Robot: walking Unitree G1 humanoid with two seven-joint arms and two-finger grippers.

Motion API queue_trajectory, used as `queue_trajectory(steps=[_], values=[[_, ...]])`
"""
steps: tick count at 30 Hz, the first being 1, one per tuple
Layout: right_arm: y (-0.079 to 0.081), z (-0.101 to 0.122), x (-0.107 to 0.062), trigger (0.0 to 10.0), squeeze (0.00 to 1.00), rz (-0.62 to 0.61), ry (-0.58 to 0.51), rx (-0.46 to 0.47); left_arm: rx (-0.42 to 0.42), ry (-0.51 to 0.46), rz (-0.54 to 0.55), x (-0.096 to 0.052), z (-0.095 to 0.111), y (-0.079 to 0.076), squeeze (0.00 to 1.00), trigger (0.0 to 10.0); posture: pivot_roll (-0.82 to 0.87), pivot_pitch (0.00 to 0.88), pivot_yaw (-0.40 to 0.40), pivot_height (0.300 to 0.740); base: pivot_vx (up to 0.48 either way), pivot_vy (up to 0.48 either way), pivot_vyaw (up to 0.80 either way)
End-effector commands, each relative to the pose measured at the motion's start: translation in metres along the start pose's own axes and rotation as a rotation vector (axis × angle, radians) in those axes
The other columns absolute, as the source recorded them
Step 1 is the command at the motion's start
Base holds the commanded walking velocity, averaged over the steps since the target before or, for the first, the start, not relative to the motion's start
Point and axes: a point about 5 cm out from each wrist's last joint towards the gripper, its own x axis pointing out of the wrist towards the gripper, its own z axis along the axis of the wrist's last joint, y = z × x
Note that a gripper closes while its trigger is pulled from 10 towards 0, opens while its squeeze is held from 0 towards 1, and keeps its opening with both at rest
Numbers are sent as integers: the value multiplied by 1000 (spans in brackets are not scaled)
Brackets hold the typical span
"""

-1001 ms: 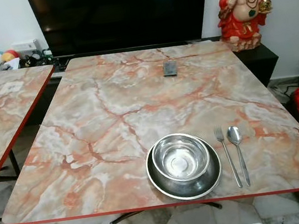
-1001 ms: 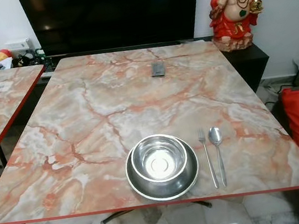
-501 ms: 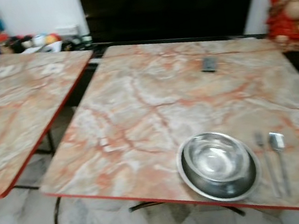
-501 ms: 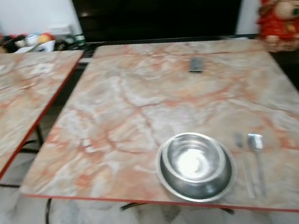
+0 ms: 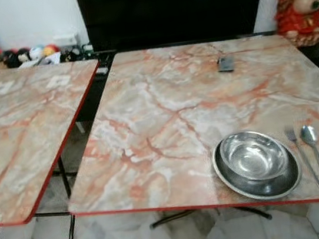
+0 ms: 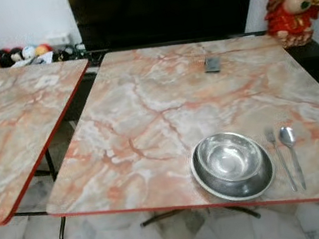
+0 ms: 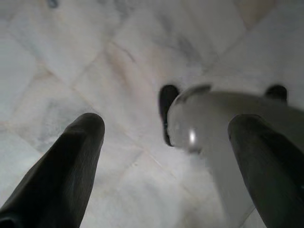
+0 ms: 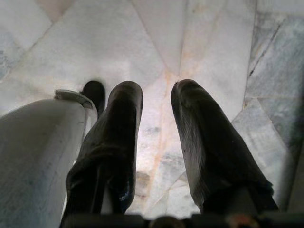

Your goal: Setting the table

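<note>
A steel bowl [image 5: 253, 155] sits inside a steel plate [image 5: 238, 185] near the front right edge of the marble table [image 5: 164, 107]. Just right of the plate a fork [image 5: 303, 156] and a spoon [image 5: 315, 151] lie side by side, handles toward me. Both arms hang low over the pale floor tiles. In the left wrist view my left gripper [image 7: 168, 126] is open wide, with nothing between its fingers [image 7: 71, 156]. The right gripper [image 8: 156, 90] shows a narrow gap between its fingers [image 8: 118, 128] and holds nothing.
A second marble table [image 5: 18, 127] stands to the left, with a gap of floor between the two. A small dark flat object [image 5: 226, 63] lies far back on the main table. Behind are a large black screen [image 5: 173, 7] and a red figurine [image 5: 303, 1].
The whole picture has shifted, so the camera has turned left and more of the left table shows. The bowl, plate, fork and spoon keep their places on the table.
</note>
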Motion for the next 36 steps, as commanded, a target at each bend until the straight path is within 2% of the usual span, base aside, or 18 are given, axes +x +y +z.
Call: queue_trajectory(steps=[1,7,16,25,30,36], values=[[8,1,1,10000,0,21,0,16,-16,46,19,-3,-13,6,0,10000,1,77,-13,740,0,442,0],[8,5,1,10000,0,22,-5,22,-17,46,16,-3,-13,6,0,10000,-1,73,-13,740,0,442,0],[22,10,2,10000,0,39,-12,11,-16,47,13,-4,-14,5,0,10000,2,56,-15,740,0,443,0],[27,9,2,10000,0,44,-13,15,-11,51,7,-4,-15,4,0,10000,3,45,-16,740,0,441,0],[26,4,1,10000,0,41,-6,15,-12,51,6,-4,-16,4,0,10000,4,46,-17,740,0,442,0],[16,-5,0,10000,0,28,8,19,-14,50,8,-4,-15,4,0,10000,4,54,-18,740,0,443,0]])
